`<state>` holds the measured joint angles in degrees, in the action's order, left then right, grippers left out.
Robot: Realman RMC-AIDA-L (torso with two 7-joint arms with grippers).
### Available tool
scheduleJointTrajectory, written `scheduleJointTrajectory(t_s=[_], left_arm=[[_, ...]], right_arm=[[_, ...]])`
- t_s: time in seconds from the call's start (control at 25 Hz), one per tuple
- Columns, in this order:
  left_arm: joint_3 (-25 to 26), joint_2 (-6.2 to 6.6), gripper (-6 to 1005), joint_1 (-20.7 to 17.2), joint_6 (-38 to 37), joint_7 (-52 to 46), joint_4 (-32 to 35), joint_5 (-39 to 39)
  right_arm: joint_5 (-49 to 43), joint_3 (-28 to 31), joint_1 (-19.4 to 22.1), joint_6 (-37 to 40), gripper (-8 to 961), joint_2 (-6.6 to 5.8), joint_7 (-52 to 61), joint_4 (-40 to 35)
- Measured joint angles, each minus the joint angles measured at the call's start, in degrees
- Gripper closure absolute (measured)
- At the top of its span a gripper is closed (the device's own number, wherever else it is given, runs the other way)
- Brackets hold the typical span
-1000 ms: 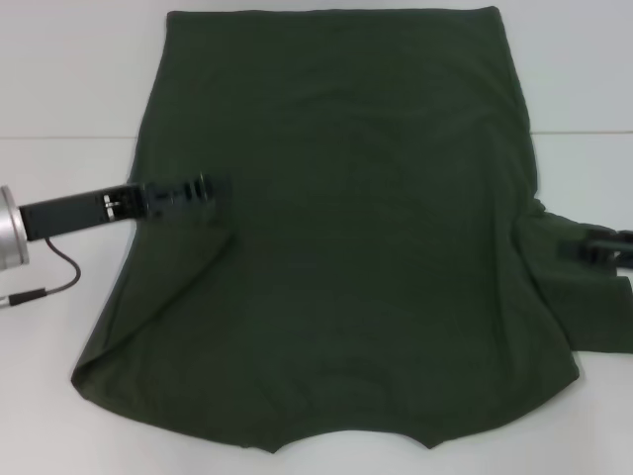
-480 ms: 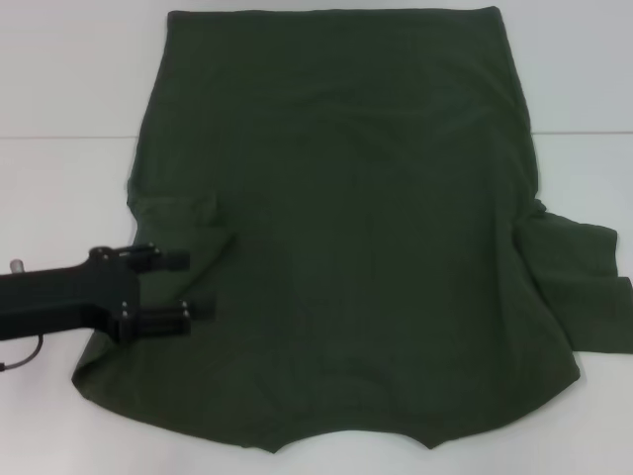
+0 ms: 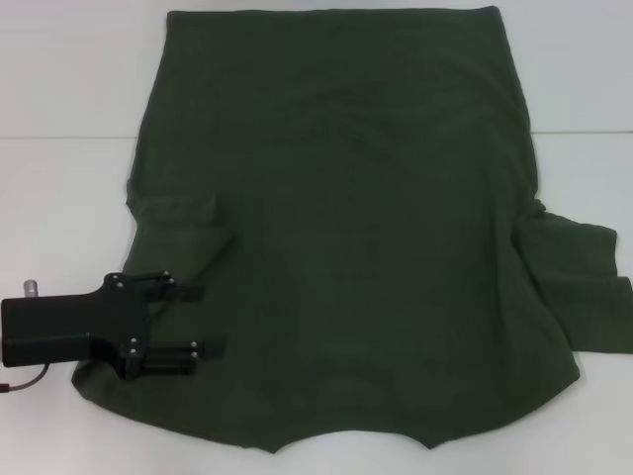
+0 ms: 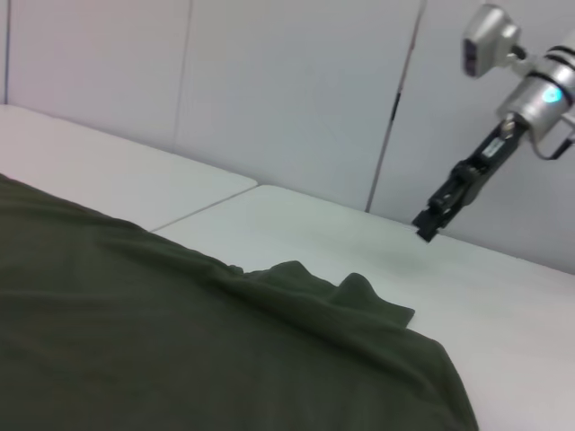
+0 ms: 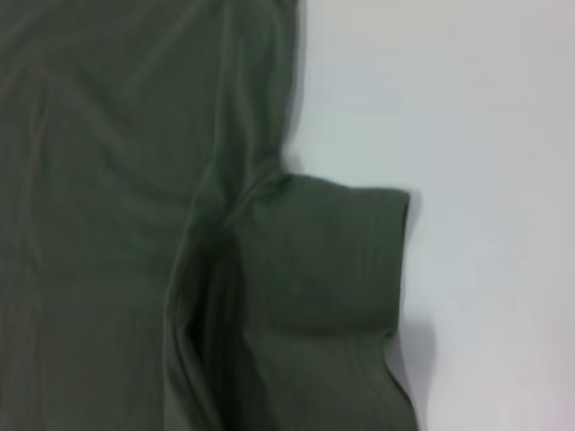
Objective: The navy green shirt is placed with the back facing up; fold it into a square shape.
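Navy green shirt (image 3: pixel 346 228) spread flat on white table (image 3: pixel 59 79), left sleeve folded inward, left gripper (image 3: pixel 203 319) over near-left corner, fingers apart, holding nothing, right gripper (image 4: pixel 429 220) raised, can't tell its state

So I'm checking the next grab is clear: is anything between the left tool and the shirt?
Nothing visible. The left tool is open and already over the shirt near its left shoulder, with only bare fabric under it. The right tool hangs off over the table.
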<state>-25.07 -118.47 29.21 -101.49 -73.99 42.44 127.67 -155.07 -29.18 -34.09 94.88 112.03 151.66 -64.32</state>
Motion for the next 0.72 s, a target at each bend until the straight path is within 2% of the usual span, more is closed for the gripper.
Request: scheduleJointTrajectory(t_s=[0.24, 0.48, 0.72], left_arm=[[0.02, -0.2, 192, -0.05, -0.08, 0.75, -0.09, 0.01], [0.09, -0.6, 192, -0.62, -0.12, 1.17, -0.01, -0.32], [0.3, -0.63, 193, -0.81, -0.12, 1.24, 0.02, -0.35]], right_arm=[[0.01, -2.05, -2.04, -4.69, 129, -0.53, 0.04, 5.78], [-0.09, -6.06, -3.77, -9.92, 129, -0.43, 0.04, 11.04], [-0.16, -9.07, -4.24, -13.52, 129, -0.3, -0.01, 13.23]])
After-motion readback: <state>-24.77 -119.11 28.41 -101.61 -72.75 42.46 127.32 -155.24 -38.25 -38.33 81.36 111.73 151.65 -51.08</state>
